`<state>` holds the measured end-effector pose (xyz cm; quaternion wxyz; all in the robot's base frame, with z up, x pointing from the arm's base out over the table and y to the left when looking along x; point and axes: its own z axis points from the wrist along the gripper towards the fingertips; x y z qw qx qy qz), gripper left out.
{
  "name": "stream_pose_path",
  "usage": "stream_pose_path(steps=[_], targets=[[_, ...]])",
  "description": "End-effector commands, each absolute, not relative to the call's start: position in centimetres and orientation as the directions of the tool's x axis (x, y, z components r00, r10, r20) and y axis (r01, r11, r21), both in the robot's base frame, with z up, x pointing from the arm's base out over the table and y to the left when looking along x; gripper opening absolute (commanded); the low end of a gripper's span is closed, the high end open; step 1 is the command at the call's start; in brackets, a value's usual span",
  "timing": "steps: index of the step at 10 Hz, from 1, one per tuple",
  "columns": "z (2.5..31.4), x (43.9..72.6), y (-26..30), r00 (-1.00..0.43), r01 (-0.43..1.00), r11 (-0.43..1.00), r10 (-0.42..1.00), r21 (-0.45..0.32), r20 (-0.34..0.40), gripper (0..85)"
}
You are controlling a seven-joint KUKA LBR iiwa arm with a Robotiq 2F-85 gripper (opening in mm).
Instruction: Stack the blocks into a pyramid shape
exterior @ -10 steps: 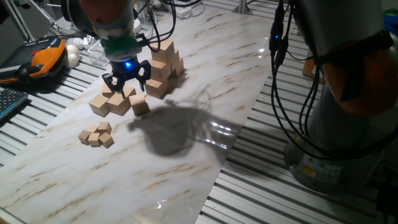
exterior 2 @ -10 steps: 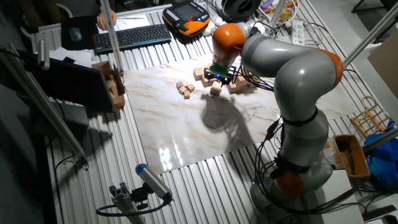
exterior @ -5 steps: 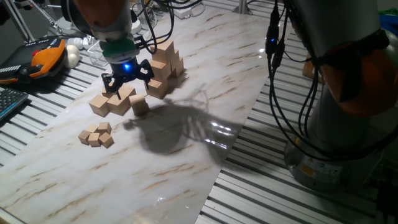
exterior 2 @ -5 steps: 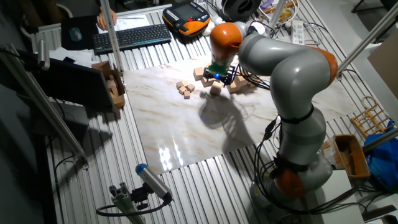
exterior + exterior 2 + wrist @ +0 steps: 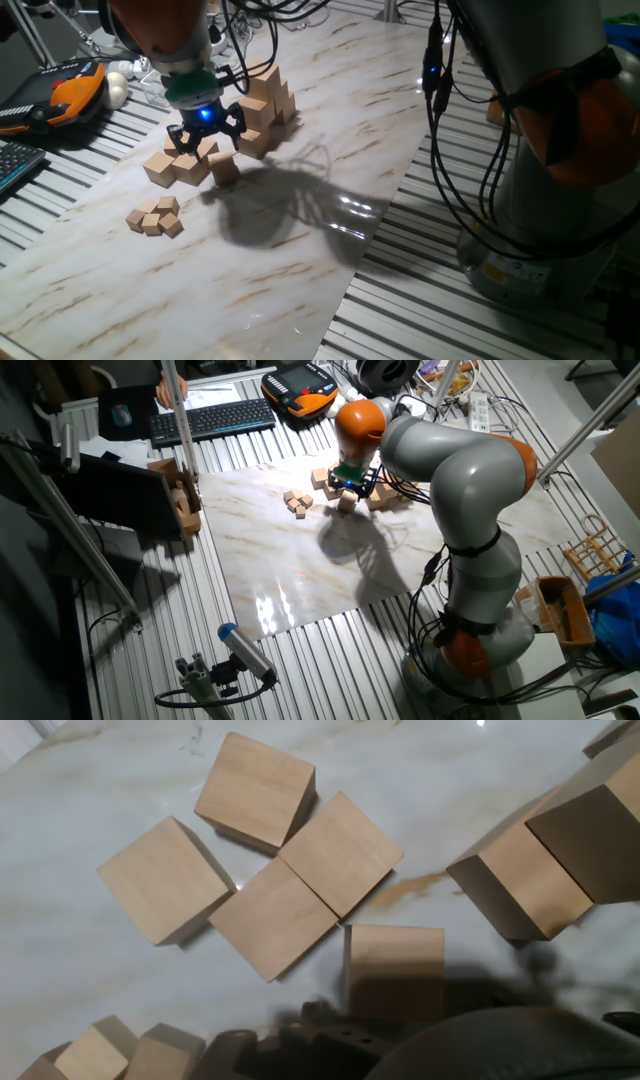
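Gripper [image 5: 205, 137], fingers spread and empty, hangs directly above loose blocks [image 5: 190, 164] on the table.

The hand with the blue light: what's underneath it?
Loose wooden blocks lie flat on the marble tabletop under the hand. It covers part of the group, so blocks directly beneath cannot be counted.

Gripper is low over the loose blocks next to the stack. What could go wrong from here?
The loose blocks lie packed edge to edge, so the gripper coming down on one may nudge or wedge against its neighbours. The partly built stack stands just beside the hand, so a sideways move might knock it.
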<state>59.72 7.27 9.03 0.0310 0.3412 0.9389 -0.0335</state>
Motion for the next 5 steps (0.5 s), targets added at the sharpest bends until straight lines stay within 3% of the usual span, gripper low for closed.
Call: stream_pose_path(steps=[1, 5], targets=[[8.67, 59.77, 7.10, -0.765, 0.643, 0.765, 0.640, -0.034, -0.071, 85.0], [7.78, 59.70, 6.61, -0.754, 0.656, 0.755, 0.656, -0.002, -0.023, 85.0]])
